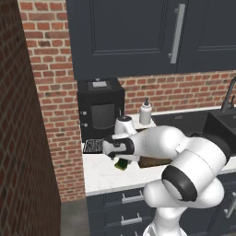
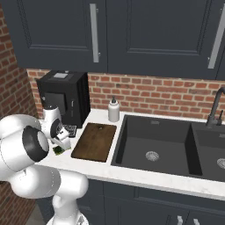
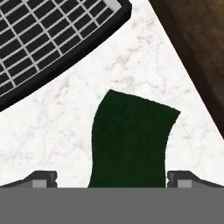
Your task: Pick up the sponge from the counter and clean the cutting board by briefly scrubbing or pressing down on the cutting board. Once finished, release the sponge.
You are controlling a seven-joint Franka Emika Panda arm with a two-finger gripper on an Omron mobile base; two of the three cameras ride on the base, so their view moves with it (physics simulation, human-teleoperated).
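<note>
The dark green sponge [image 3: 131,140] lies flat on the white marbled counter [image 3: 43,131], just left of the dark brown cutting board [image 3: 197,48]. My gripper [image 3: 113,178] is open and low over the sponge, one fingertip [image 3: 41,178] on each side of its near end. The left base view shows the gripper [image 1: 120,160] right above the sponge [image 1: 121,165], with the arm hiding most of the cutting board [image 1: 152,162]. From the right base camera, the sponge [image 2: 58,150] sits under the gripper [image 2: 61,144], beside the cutting board [image 2: 94,140].
A black mesh mat [image 3: 48,39] lies just beyond the sponge, in front of a black coffee machine [image 2: 63,96]. A white soap bottle [image 2: 114,110] stands behind the board. The dark sink [image 2: 154,149] and faucet [image 2: 215,107] are to the right. A brick wall [image 1: 18,138] closes the left.
</note>
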